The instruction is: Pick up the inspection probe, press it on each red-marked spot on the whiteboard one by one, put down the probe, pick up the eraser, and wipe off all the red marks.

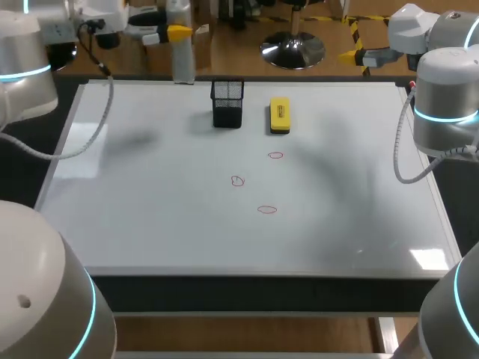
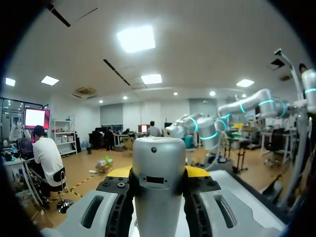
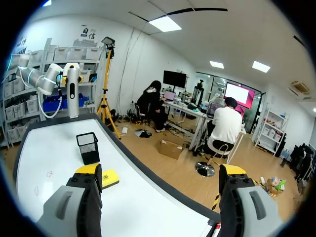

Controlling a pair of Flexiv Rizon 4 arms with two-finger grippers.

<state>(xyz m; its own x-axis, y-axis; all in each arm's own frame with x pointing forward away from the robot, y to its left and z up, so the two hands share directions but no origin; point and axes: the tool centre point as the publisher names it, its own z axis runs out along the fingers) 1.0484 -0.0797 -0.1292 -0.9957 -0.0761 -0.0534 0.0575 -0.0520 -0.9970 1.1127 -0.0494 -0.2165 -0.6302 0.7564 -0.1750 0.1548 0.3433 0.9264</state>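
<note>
**Step in hand (judged):** lifting the inspection probe clear for the first press. No press has been made yet.

**Findings, near to far.**
- The whiteboard (image 1: 150, 224) carries three red marks: the nearest red mark (image 1: 267, 209), the middle red mark (image 1: 237, 180) and the farthest red mark (image 1: 276, 155). They are close together, right of centre.
- Beyond them the eraser (image 1: 279, 116) lies flat. The mesh holder (image 1: 227, 103) stands just beside it.
- At the far edge the inspection probe (image 1: 180, 56) stands upright in the left claw (image 2: 159, 172), which is clenched on it with one yellow tip on either side. Its foot is clear of the board.

**Recommendation.**
- Raise the probe straight up and carry it above the height of the holder.
- Pass the holder on its left, or go well over it.
- Lower the probe squarely onto one mark at a time and keep it vertical, so that the tip does not skid and smear the ink.
- Working from the farthest mark to the nearest would keep the route short.

**Arm pose.**
- The left arm enters from the far left corner. Its fingers appear roughly level rather than pointing down.
- The right arm is held high at the far right corner. The right claw (image 3: 160, 173) is released, with fingers spread wide and nothing between them, and faces back across the board.
</note>
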